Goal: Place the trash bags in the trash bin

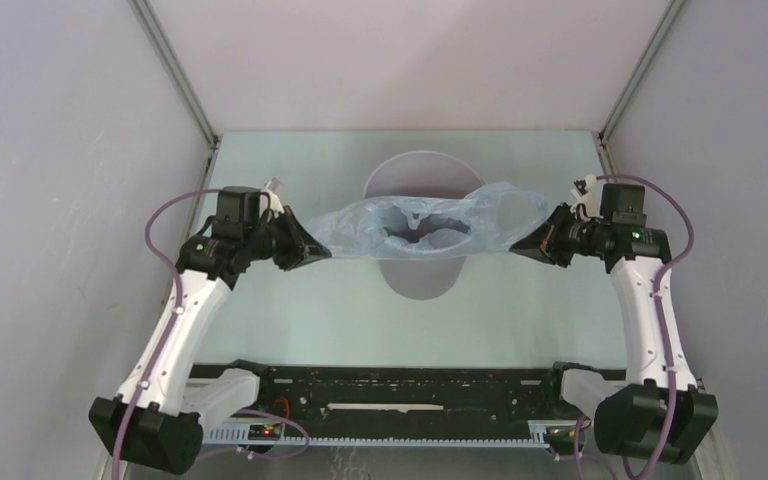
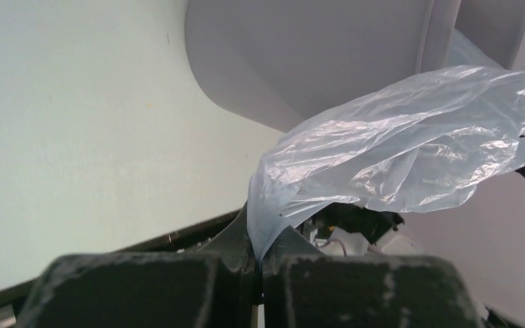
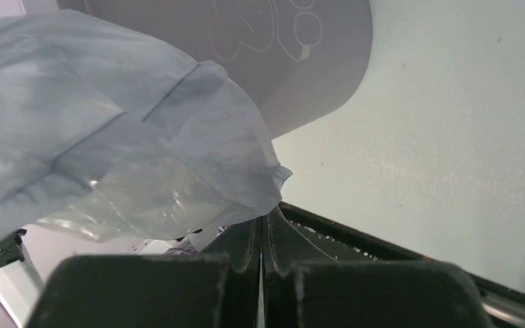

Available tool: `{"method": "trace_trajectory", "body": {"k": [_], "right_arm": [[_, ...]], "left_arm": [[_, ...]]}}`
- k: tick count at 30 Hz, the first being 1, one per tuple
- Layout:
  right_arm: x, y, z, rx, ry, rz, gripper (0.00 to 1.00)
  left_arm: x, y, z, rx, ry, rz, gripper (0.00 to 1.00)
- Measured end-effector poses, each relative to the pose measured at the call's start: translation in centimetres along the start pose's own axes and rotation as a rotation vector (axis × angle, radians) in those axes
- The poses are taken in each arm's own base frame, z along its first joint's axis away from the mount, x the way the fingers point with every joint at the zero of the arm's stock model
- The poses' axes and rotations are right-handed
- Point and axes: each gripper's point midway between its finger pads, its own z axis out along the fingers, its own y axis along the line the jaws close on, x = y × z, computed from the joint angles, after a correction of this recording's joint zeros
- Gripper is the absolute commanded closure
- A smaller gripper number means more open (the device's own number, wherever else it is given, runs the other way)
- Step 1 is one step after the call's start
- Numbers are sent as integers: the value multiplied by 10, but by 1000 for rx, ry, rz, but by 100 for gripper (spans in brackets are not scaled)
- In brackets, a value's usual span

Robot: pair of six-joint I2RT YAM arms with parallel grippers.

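The pale blue translucent trash bag (image 1: 430,226) hangs stretched in the air between my two grippers, across the open top of the grey round trash bin (image 1: 418,275). My left gripper (image 1: 318,250) is shut on the bag's left end; the left wrist view shows the bag (image 2: 396,147) pinched between its fingers (image 2: 236,236), with the bin (image 2: 301,55) behind. My right gripper (image 1: 520,247) is shut on the bag's right end; the right wrist view shows the bag (image 3: 109,137) at its fingertips (image 3: 284,239), and the bin (image 3: 280,48) beyond. The bag's mouth sags open over the bin.
The bin stands mid-table on the pale green tabletop (image 1: 520,300). Grey walls and metal posts (image 1: 175,70) enclose the table at the back and sides. A black rail (image 1: 400,390) runs along the near edge between the arm bases.
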Motion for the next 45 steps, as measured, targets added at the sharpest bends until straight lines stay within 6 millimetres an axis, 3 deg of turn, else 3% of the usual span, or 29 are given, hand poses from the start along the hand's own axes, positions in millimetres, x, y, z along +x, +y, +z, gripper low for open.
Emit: {"method": "trace_trajectory", "body": {"k": [5,7,9,11,13,18,22,28,32,36,42,45], "right_arm": [[-17,-9,18,-2,-3,-4,99],[-22,-14,25,1,2,0,95],[-24,-16,28,3,2,-1,84],[-28,-19,28,14,-15,-11,64],[-33,-20,27,19,-36,-31,52],[-37,-12,18,21,-63,-71,32],[-42,4,-3,34,-121,-145,21],[-49,32,-31,71,-241,-370,12],[-52,33,-29,136,-278,-525,10],[-62,36,-28,181,-290,-739,7],[-100,61,-33,227,-328,-1013,12],[-100,77,-23,171,-301,-1162,15]], "left_arm": [[-23,3,23,-24,-27,1,98],[-28,6,32,-34,-20,-4,87],[-30,11,37,-56,-17,-6,73],[-33,18,39,-84,-30,4,61],[-37,20,37,-102,-45,17,51],[-55,2,24,-76,-106,83,28],[-63,-11,14,-41,-153,148,14],[-68,-21,9,6,-181,211,14],[-74,-20,23,9,-161,219,23],[-76,-16,37,9,-125,219,26],[-76,-24,44,68,-104,251,24],[-77,-30,44,98,-105,266,27]]}}
